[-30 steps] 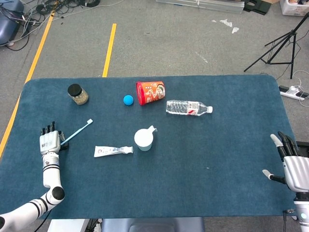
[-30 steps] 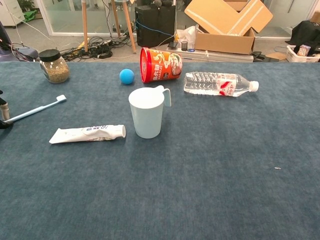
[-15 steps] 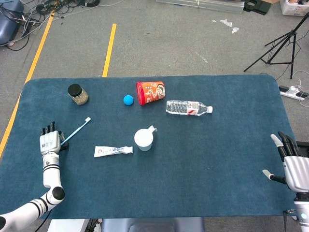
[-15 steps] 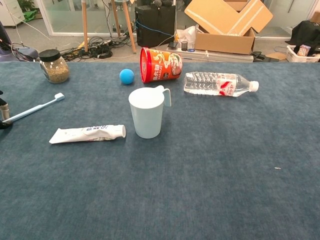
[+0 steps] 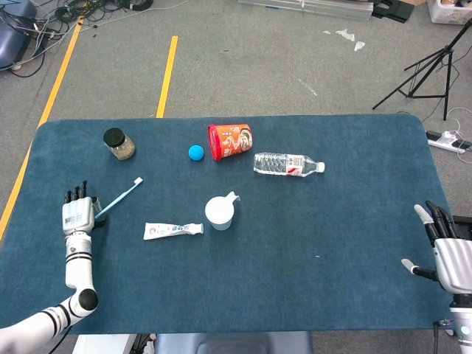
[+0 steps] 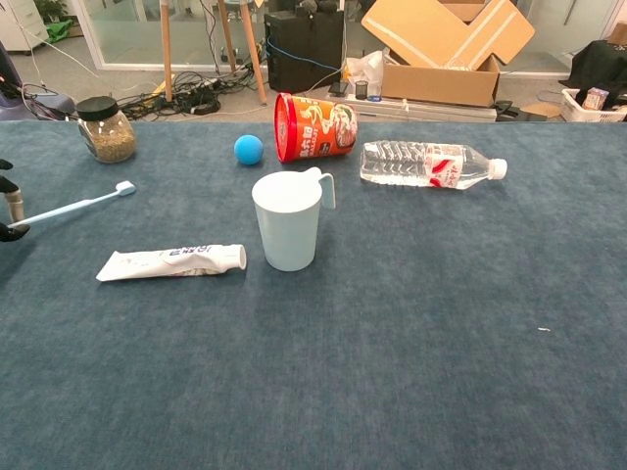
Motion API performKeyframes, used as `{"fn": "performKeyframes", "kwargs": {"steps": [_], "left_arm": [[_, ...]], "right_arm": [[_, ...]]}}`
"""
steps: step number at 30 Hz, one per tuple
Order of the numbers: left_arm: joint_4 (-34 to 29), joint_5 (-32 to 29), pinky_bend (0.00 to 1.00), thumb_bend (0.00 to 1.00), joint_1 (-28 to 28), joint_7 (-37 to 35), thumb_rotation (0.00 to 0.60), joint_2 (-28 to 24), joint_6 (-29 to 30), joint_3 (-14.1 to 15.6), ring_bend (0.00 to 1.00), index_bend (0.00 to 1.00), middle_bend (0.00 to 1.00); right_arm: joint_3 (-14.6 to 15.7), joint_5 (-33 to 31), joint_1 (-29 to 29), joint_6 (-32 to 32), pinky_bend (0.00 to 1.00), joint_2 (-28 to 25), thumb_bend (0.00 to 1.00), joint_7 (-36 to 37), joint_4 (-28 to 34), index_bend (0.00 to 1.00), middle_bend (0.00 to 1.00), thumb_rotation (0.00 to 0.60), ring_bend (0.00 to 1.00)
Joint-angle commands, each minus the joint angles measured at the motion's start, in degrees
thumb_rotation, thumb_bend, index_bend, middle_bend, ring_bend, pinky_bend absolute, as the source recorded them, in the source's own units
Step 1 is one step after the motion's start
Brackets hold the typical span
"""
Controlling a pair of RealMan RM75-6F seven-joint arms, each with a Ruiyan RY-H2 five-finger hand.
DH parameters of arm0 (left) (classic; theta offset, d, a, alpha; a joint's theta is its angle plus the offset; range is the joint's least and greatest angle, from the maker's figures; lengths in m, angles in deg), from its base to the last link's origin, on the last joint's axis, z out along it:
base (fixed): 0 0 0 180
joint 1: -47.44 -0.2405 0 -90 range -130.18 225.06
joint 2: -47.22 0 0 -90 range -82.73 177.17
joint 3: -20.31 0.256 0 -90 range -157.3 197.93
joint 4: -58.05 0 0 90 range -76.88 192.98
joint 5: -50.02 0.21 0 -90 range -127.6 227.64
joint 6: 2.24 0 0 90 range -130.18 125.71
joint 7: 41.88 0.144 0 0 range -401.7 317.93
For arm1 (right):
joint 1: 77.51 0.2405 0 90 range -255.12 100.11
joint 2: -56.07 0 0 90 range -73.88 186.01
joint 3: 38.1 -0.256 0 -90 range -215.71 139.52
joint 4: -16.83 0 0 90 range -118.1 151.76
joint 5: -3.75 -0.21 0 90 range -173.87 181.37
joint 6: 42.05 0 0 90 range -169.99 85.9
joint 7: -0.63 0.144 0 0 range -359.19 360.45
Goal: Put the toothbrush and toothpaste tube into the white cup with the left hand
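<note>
Table (image 5: 310, 295): covered in dark blue cloth, it bears everything below; both hands sit at its near corners.
Water bottle (image 5: 288, 164): clear, lying on its side, far from the fingers of either hand, just right of the red tub.
Red tub (image 5: 230, 141): printed snack container lying on its side, open end toward the blue ball, well beyond the left fingers.
Right hand (image 5: 448, 251): at the table's near right edge, back toward the head camera, fingers (image 5: 436, 218) spread apart and holding nothing; thumb stuck out to the side. All task things lie far from it.
Left hand (image 5: 77, 215): at the near left edge, fingers pointing away from the robot, pinching the handle end of the toothbrush. In the chest view only its fingertips (image 6: 8, 206) show at the frame's left border.
Toothpaste tube (image 5: 173, 230): white, lying flat, cap end toward the cup; it is near the left fingers but apart from them, on their cup side.
White cup (image 5: 220, 212): upright, handle turned away from the left hand, just beyond the tube's cap; well apart from the left fingers.
Toothbrush (image 5: 118, 199): pale blue, its handle held in the left fingers, bristle head slanting away from them toward the jar; in the chest view it appears clear of the cloth.
Jar (image 5: 118, 144): glass, black lid, brownish contents, upright beyond the toothbrush head.
Blue ball (image 5: 195, 153): just beside the red tub's open end.
</note>
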Motion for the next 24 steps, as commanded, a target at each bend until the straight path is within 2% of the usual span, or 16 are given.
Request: {"fn": "performKeyframes", "kwargs": {"steps": [1,24], "left_arm": [[-2.38,1.0,0.03,0.45,-0.5,0.54,0.6,-1.4,1.55,0.32,0.0,0.6,0.0],[-27.89,11.85,0.03,0.45,-3.68,7.45,0.6,-14.79,15.61,3.58,0.0,0.61,0.0]], "right_arm": [[-0.01,0.02,-0.03,0.06,0.36,-0.03,0.0,0.06,0.01,0.0,0.0,0.6,0.0],[0.03,0.59,-0.36,0.82,0.36,-0.17,0.0,0.52,0.07,0.0,0.0,0.6,0.0]]}}
